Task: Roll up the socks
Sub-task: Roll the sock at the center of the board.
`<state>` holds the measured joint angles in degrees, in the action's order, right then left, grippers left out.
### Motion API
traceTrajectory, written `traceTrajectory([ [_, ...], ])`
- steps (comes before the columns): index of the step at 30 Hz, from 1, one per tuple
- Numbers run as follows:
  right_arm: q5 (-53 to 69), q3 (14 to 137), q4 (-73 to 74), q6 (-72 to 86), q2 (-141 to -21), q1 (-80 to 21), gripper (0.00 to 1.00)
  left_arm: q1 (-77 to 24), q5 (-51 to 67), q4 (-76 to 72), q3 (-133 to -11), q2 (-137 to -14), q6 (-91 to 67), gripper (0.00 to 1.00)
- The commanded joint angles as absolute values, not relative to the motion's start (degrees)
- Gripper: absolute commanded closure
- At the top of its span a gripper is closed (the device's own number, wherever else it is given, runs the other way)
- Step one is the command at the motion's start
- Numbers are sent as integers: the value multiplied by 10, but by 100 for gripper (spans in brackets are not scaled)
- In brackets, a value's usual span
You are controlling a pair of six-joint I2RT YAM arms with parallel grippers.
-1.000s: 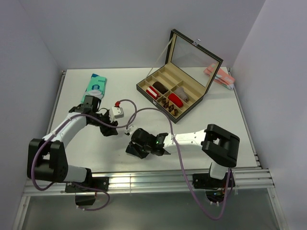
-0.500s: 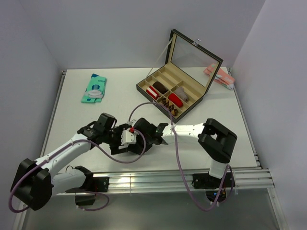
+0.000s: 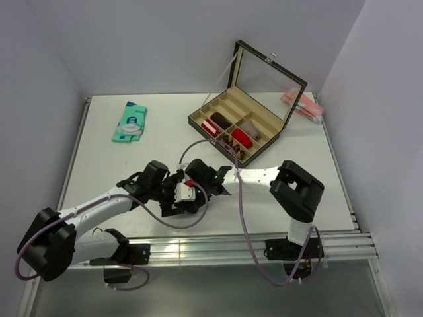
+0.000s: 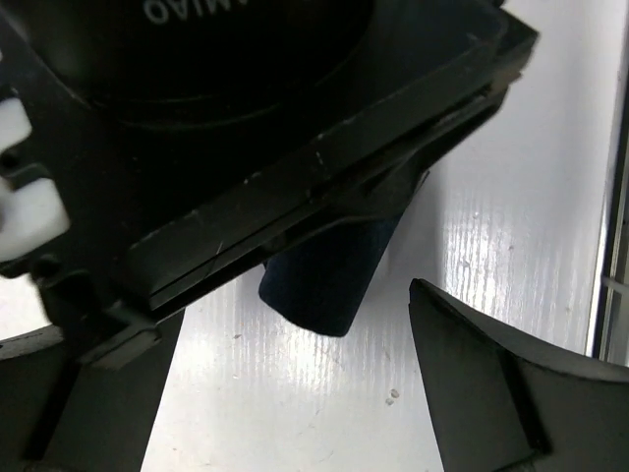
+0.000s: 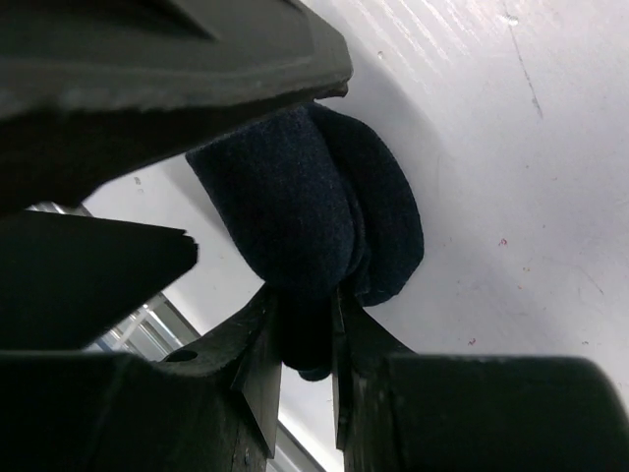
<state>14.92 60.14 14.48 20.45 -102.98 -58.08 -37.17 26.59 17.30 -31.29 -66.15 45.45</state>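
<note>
A navy sock (image 5: 314,206) is seen as a stubby, soft roll, folded into two rounded lobes. One end is pinched between the narrowly closed fingers of the right pincer (image 5: 307,339), close over the white worktop (image 4: 491,226), near its front middle. The left pincer (image 4: 285,329) is spread wide, and the roll's free end lies between its two fingers, touched by neither.
</note>
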Motion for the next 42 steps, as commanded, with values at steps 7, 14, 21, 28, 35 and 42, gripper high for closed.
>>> traceTrajectory([
  [7, 132, 582, 180, 192, -1087, -585, 97, -374, 231, 104, -308, -649, 388, 1],
  [14, 133, 578, 176, 196, -1091, -583, 98, -375, 251, 102, -273, -640, 432, 1],
  [21, 141, 567, 168, 202, -1089, -577, 98, -392, 257, 80, -246, -646, 447, 5],
  [28, 144, 557, 161, 207, -1087, -574, 99, -403, 261, 63, -255, -678, 431, 31],
  [35, 142, 550, 160, 208, -1083, -568, 100, -419, 262, 77, -263, -713, 441, 52],
  [42, 135, 538, 140, 228, -1069, -563, 91, -423, 292, 161, -311, -772, 457, 83],
])
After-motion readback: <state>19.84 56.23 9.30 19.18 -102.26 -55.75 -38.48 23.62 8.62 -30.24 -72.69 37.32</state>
